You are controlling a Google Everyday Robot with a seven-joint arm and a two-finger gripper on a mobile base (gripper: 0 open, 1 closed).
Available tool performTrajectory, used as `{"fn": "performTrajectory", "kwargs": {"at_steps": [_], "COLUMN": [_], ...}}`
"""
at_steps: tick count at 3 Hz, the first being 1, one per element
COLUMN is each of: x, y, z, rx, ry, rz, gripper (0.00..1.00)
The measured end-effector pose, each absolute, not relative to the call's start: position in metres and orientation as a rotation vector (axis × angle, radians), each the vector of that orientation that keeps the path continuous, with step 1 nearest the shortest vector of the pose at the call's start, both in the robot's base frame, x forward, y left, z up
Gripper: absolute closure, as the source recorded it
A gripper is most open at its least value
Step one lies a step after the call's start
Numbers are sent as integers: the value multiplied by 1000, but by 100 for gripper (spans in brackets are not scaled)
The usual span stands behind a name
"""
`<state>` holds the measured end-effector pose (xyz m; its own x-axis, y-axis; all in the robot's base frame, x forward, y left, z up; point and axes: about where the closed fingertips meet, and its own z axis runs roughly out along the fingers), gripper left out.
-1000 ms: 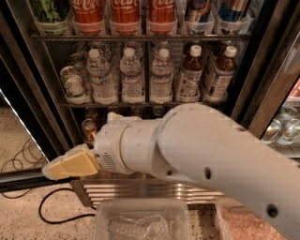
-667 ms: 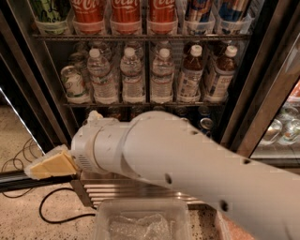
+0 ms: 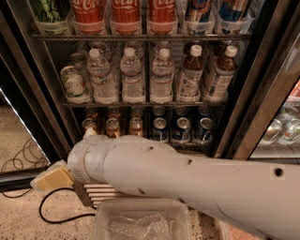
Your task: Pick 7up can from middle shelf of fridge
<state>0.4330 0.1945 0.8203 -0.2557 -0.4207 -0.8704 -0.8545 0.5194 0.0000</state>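
Observation:
The fridge [image 3: 35, 84] stands open in front of me, dark-framed with wire racks. The 7up can [image 3: 73, 83], pale silver with green markings, stands at the far left of the middle shelf [image 3: 145, 104], next to a water bottle [image 3: 100, 77]. My gripper [image 3: 50, 178] shows as a tan tip at the lower left, low near the floor, well below and left of the can. My thick white arm [image 3: 187, 180] crosses the lower part of the view and hides the fridge's base.
Water bottles and white-capped brown bottles [image 3: 190, 75] fill the middle shelf. Red cola cans [image 3: 125, 11] stand above, gold-brown cans [image 3: 112, 126] and blue cans [image 3: 180, 129] below. A clear plastic bin [image 3: 140, 222] sits at the bottom. A black cable [image 3: 51, 213] lies on the floor.
My arm has swung left and down, and the gripper has shifted left towards the fridge's lower left corner. The can and bottles have not moved.

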Motion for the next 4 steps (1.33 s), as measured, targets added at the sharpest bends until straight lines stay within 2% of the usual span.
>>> {"fn": "performTrajectory", "kwargs": {"at_steps": [2, 3, 4], "x": [500, 541, 538], "y": [204, 218, 218], "z": [781, 807, 803], "rx": [-863, -789, -792], "ry": [2037, 2007, 2015], "rz": [755, 819, 809], "gripper": [0, 0, 0]}}
